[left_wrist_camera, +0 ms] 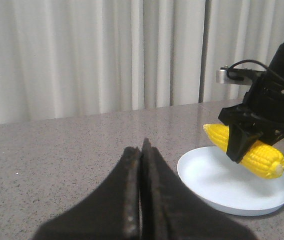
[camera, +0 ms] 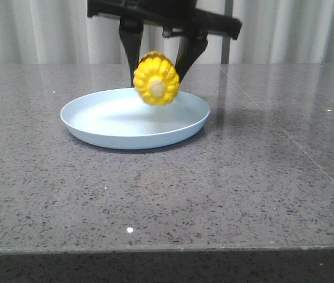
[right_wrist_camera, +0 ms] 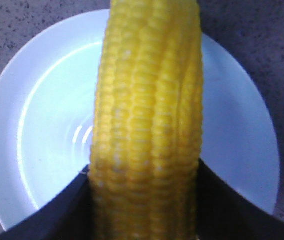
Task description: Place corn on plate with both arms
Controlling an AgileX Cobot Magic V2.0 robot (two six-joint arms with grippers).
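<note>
Corn [camera: 156, 78] above plate [camera: 96, 127], pinched in right pincer [camera: 158, 56]; left pincer [left_wrist_camera: 140, 190] pressed together.

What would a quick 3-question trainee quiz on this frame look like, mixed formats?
1. True or false: the corn already rests on the plate.
2. Which gripper holds the corn? A) left B) right C) both
3. Fill in: the left gripper has its fingers ____.

Key:
1. False; it hangs just above the plate, clamped in the right gripper.
2. B
3. shut, with nothing between them
</note>
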